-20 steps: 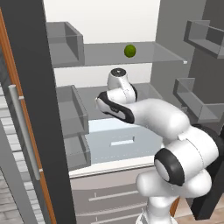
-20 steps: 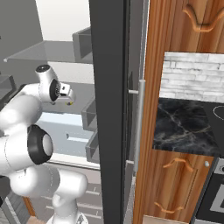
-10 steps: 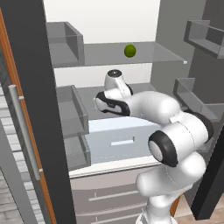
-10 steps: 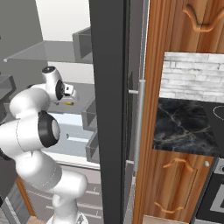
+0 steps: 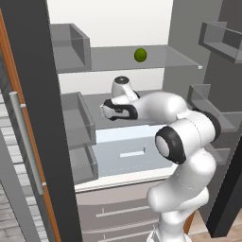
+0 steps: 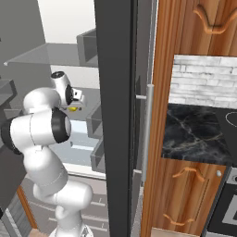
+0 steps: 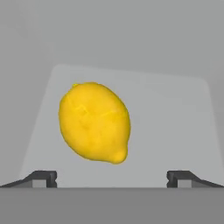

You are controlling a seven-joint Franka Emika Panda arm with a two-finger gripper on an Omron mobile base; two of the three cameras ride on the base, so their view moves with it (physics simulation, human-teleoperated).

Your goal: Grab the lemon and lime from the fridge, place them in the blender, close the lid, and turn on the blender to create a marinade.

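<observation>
Fridge (image 5: 33,123) door stands open and the arm reaches deep inside, hand over the middle shelf. In the hand view the lemon (image 7: 94,122) sits big and bright on the grey shelf, right ahead of the gripper (image 7: 112,177), a touch left of centre. The two fingertips (image 7: 43,177) stand spread as wide as they go, one at each side of the view, with nothing between them. No contact with the fruit that I can see; it lies just beyond the tips.

From the right base view there's a sliver of yellow (image 6: 72,109) peeking out just under the hand (image 6: 76,96), so the gripper is near, directly above or beside it. Up on the top shelf the lime (image 5: 140,55) waits alone, well apart from the arm and untouched.

So where are we? Very early, by my reading. The fridge is opened, and that's about all that is banked. Neither fruit is lifted, and both are inside on their shelves. The hand looks lined up for the first pick, the lemon, with jaws wide enough to take it once it moves in closer.

Left to do: close on the lemon, carry it out to the blender, come back for the lime, then lid and knob. Nearly the whole job remains.
</observation>
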